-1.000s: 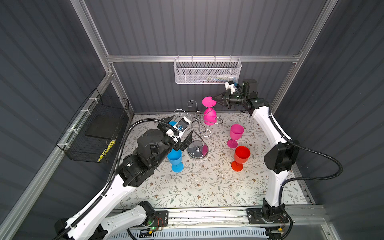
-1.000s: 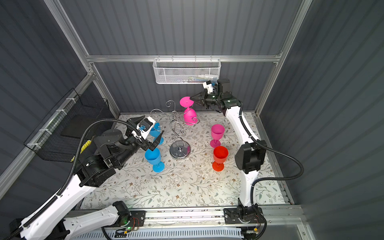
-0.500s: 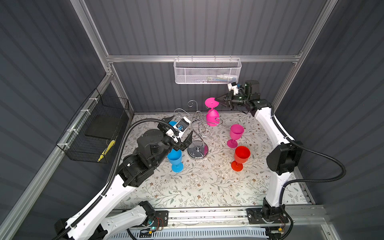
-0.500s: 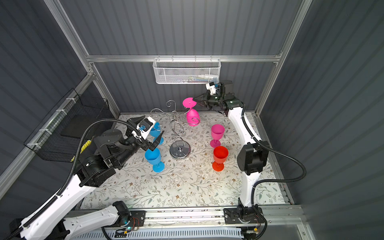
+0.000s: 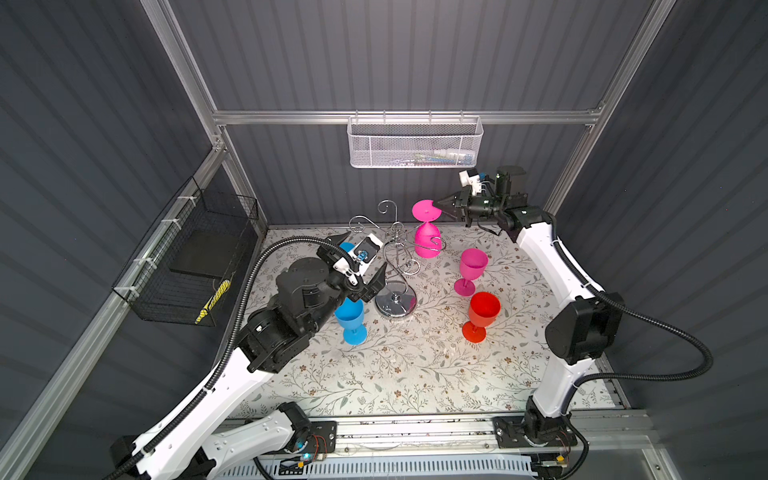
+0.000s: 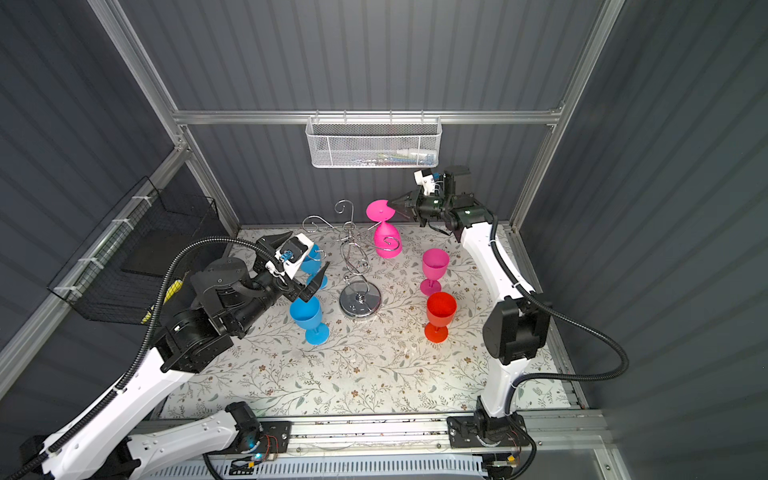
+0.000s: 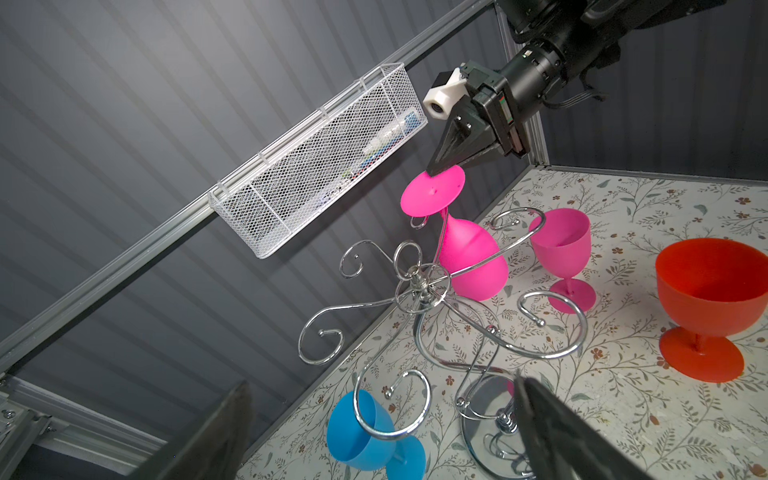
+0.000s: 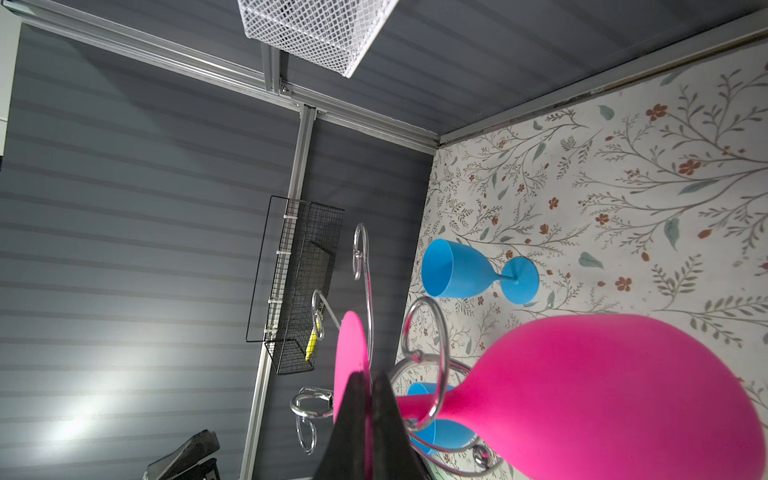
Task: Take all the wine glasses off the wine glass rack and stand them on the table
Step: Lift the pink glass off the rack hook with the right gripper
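The white mesh basket [image 5: 415,143] holds items too blurred to identify. The left arm [image 5: 307,299] hides part of the far blue glass [image 5: 347,247]. In the right wrist view the pink glass [image 8: 602,399] runs off the frame.
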`<state>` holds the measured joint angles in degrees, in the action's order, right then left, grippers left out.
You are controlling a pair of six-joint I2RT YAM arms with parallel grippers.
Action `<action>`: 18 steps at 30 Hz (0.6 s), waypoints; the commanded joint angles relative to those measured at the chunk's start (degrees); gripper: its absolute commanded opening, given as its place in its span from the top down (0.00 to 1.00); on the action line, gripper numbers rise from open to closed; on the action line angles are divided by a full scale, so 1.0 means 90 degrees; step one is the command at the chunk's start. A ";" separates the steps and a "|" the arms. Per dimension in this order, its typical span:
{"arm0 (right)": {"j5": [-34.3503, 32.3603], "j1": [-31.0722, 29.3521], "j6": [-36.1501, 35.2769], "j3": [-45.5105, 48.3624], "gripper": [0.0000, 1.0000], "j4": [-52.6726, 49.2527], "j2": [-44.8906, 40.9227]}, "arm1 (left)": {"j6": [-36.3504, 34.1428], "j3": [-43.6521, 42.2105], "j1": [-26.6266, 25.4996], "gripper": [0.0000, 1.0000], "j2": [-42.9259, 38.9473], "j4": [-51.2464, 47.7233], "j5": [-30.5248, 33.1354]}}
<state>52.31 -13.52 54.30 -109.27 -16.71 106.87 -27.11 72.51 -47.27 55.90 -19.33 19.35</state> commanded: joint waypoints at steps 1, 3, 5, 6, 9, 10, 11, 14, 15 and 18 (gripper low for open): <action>-0.0026 -0.0151 0.0060 -0.0039 1.00 0.0256 -0.0097 | 0.0128 0.0066 0.0014 0.00 -0.0020 0.0039 -0.0096; -0.0058 -0.0242 0.0075 -0.0119 1.00 0.0262 -0.0035 | 0.0125 0.0055 0.0008 0.00 -0.0058 0.0039 -0.0084; -0.0095 -0.0311 0.0094 -0.0205 1.00 0.0270 0.0043 | 0.0117 0.0030 0.0008 0.00 -0.0102 0.0019 -0.0071; -0.0114 -0.0351 0.0117 -0.0256 1.00 0.0274 0.0100 | 0.0118 0.0029 0.0010 0.00 -0.0127 0.0005 -0.0052; -0.0139 -0.0472 0.0177 -0.0460 1.00 0.0297 0.0258 | 0.0120 -0.0008 0.0008 0.00 -0.0210 -0.0029 0.0014; -0.0148 -0.0501 0.0195 -0.0529 1.00 0.0296 0.0305 | 0.0121 -0.0010 0.0010 0.00 -0.0243 -0.0039 0.0026; -0.0163 -0.0543 0.0202 -0.0611 1.00 0.0294 0.0352 | 0.0110 -0.0025 0.0009 0.00 -0.0268 -0.0039 0.0050; -0.0231 -0.0626 0.0243 -0.0870 1.00 0.0258 0.0528 | 0.0110 -0.0050 0.0009 0.00 -0.0323 -0.0048 0.0067; -0.0253 -0.0641 0.0260 -0.0965 1.00 0.0255 0.0586 | 0.0103 -0.0057 0.0009 0.00 -0.0330 -0.0059 0.0072; -0.0354 -0.0666 0.0229 -0.1331 1.00 0.0112 0.0806 | 0.0098 -0.0078 0.0009 0.00 -0.0341 -0.0076 0.0090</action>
<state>50.19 -19.35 56.38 -118.08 -15.97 112.90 -27.11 72.44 -47.27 53.47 -19.49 19.51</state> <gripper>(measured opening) 0.059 0.997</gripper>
